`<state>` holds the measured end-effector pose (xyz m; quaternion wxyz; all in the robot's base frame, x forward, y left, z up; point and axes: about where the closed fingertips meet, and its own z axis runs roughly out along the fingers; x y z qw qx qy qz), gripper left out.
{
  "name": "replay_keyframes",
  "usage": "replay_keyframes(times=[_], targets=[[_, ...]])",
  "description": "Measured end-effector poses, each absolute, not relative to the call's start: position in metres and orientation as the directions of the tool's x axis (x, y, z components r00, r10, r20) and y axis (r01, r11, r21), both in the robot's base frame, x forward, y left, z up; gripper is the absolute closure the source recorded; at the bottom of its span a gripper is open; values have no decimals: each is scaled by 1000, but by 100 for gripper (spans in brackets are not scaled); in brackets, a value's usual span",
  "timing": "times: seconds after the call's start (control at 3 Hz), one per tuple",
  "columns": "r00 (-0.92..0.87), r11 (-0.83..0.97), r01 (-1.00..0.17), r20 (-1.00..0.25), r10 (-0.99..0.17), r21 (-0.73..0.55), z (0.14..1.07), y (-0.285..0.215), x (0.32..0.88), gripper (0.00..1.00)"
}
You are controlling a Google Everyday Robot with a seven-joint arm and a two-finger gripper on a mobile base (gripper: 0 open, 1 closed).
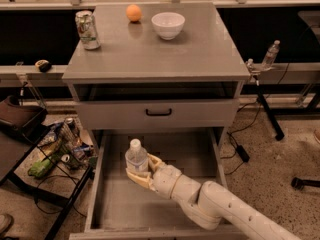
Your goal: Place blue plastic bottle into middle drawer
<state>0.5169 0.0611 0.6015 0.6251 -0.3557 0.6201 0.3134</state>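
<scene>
The blue plastic bottle (136,156) (white cap up) is upright, gripped by the claw (141,170), within the pulled-out middle drawer (120,209).

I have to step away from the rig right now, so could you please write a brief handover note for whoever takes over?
Gripper: shut on the blue plastic bottle, inside the open middle drawer.
Bottle: upright, cap up, left of the drawer's centre. Whether its base touches the floor cannot be told.
Done: drawer open, bottle grasped and inside it.
Left: set it down, open the gripper, pull the arm out.
Elsewhere: soda can, orange and white bowl stand on the cabinet top.
</scene>
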Motion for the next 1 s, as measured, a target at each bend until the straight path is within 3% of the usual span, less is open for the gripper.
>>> replay_keyframes(times=[1.0], targets=[[167, 324, -914, -954, -248, -244, 488, 97, 565, 100]])
